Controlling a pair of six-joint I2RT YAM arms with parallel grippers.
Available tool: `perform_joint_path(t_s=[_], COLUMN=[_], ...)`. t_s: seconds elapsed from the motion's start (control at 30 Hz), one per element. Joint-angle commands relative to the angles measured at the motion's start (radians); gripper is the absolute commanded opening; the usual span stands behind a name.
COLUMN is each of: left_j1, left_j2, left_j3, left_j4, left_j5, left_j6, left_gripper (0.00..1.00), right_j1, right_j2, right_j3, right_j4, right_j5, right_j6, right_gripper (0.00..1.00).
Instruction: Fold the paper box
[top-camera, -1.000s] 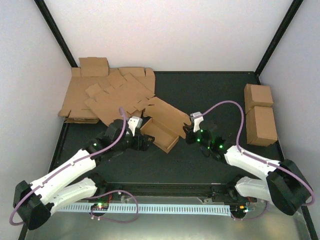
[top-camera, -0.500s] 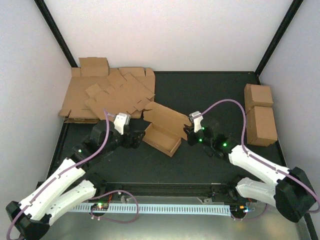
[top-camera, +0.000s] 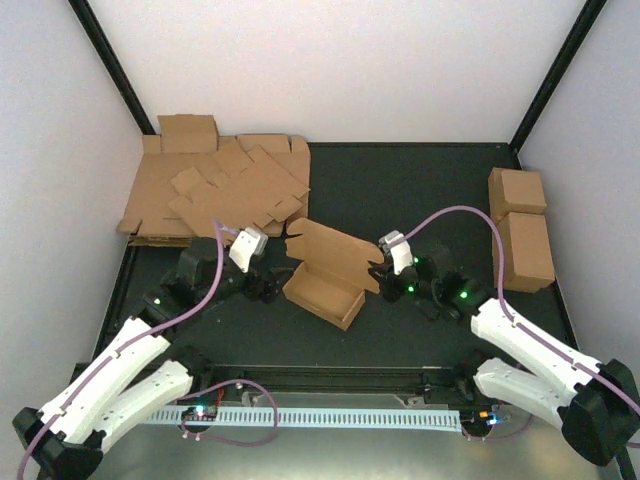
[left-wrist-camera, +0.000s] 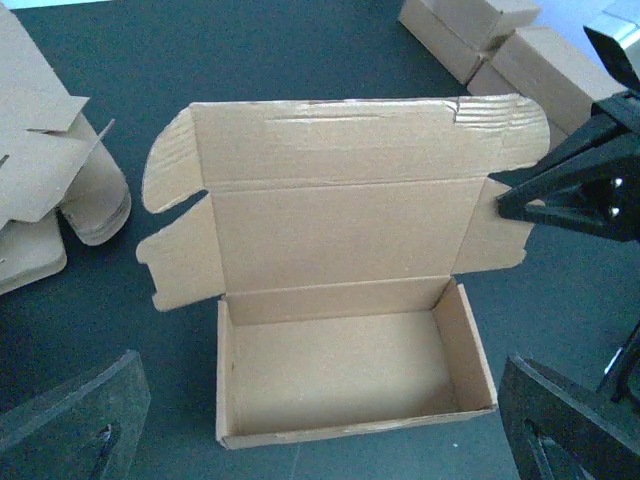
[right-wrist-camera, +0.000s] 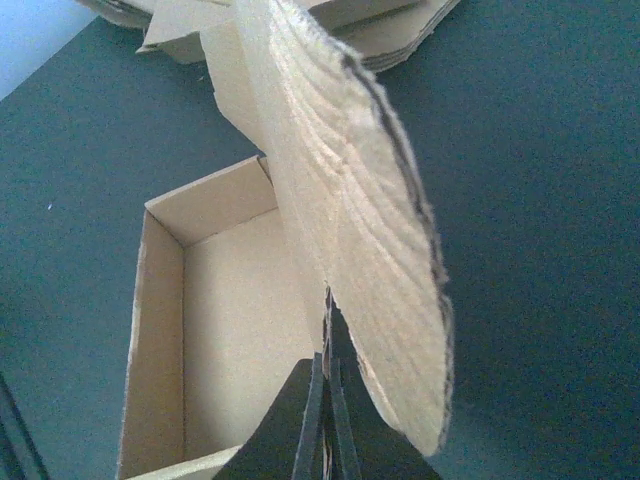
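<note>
The paper box (top-camera: 322, 292) is a brown open tray with its lid (top-camera: 336, 247) raised behind it. In the left wrist view the tray (left-wrist-camera: 345, 375) lies just ahead of my left gripper (left-wrist-camera: 320, 445). That gripper is open, its dark fingers (left-wrist-camera: 70, 420) spread wide to either side, touching nothing. My right gripper (top-camera: 387, 270) is shut on the lid's right side flap (left-wrist-camera: 500, 215). The right wrist view shows its fingertips (right-wrist-camera: 328, 395) pinching the flap's edge (right-wrist-camera: 360, 250), with the tray's inside (right-wrist-camera: 225, 330) to the left.
A heap of flat cardboard sheets (top-camera: 215, 190) fills the back left corner, near my left arm. Two closed brown cuboids (top-camera: 520, 228) stand along the right edge. Black frame posts and white walls bound the dark table (top-camera: 400, 190).
My left gripper has drawn back to the left, away from the box, and stands wide. The right gripper kept hold of the flap, and the lid now stands more upright.
</note>
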Motion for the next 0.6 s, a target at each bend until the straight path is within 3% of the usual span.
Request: perform_joint_path(t_s=[0.0, 0.3, 0.57], left_j1=[0.009, 0.009, 0.02], left_j2=[0.033, 0.087, 0.202], left_j3=[0.034, -0.033, -0.023], left_j4=[0.027, 0.115, 0.142], left_j5=[0.048, 0.051, -0.127], left_j6=[0.109, 0.141, 0.076], left_gripper=[0.99, 0.99, 0.99], right_j1=[-0.003, -0.004, -0.003], right_j2=[-0.007, 0.066, 0.072], right_j3=[0.037, 0.09, 0.094], right_j4=[-0.036, -0.044, -0.051], right_j5=[-0.056, -0.08, -0.074], right_j6=[-0.035, -0.062, -0.073], right_gripper=[0.05, 0.06, 0.06])
